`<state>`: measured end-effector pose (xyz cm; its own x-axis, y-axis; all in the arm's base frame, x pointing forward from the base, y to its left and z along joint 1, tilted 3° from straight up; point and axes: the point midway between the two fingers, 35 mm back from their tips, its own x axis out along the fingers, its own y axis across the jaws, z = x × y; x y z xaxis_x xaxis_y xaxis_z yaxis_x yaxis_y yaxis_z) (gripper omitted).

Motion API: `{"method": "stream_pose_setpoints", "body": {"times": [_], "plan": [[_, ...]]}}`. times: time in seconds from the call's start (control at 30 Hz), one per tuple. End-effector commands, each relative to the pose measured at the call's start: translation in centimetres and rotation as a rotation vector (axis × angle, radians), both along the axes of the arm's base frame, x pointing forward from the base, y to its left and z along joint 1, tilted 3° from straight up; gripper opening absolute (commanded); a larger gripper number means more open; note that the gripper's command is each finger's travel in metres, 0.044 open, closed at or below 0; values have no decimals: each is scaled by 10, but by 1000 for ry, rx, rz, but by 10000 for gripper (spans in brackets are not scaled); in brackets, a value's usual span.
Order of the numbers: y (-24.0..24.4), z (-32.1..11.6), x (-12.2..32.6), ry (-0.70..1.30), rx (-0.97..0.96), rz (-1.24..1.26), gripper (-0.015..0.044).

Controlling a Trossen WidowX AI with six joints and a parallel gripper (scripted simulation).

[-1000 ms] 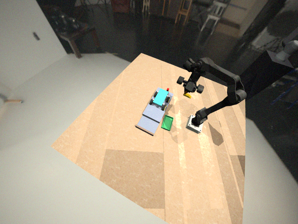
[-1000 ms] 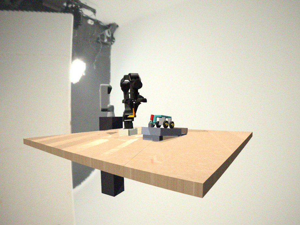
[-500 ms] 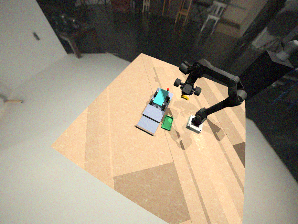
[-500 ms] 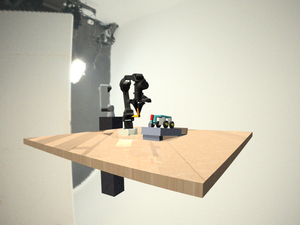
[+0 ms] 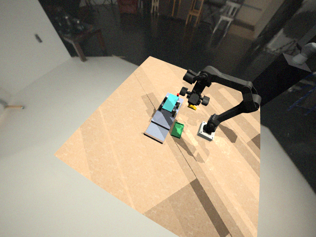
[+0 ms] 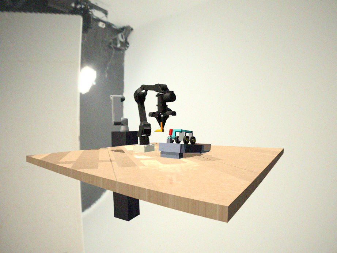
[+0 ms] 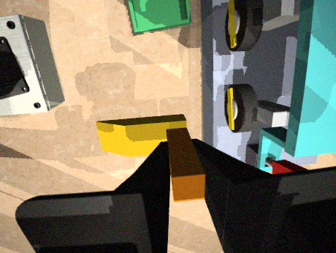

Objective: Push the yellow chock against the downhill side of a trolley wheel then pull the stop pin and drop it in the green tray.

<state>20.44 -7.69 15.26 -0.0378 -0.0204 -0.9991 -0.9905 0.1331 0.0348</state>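
My gripper (image 6: 161, 127) (image 7: 179, 146) is shut on the orange handle of the yellow chock (image 5: 192, 107) (image 6: 158, 130) (image 7: 135, 140). The chock hangs in the air beside the uphill end of the ramp. The turquoise trolley (image 5: 170, 102) (image 6: 181, 130) (image 7: 319, 110) stands on the upper part of the grey-blue ramp (image 5: 156, 131) (image 6: 170, 147) (image 7: 208, 66). The red-headed stop pin (image 5: 178, 94) (image 6: 170, 131) (image 7: 286, 167) stands at the trolley's uphill end. The green tray (image 5: 177, 129) (image 7: 161, 14) lies beside the ramp's lower half.
The arm's white base (image 5: 206, 135) (image 6: 143, 148) (image 7: 31, 66) stands on the same side of the ramp as the tray. The wooden table (image 5: 107, 152) (image 6: 207, 177) carries everything. The ramp has a raised strip at its low end.
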Motion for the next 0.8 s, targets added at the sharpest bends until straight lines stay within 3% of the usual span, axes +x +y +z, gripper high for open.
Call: {"method": "stream_pose_setpoints", "body": {"times": [0.0, 0.77], "plan": [[16, -3, 6, 2, 8, -4, 0], [90, -10, 33, 0, 15, -4, 0]]}}
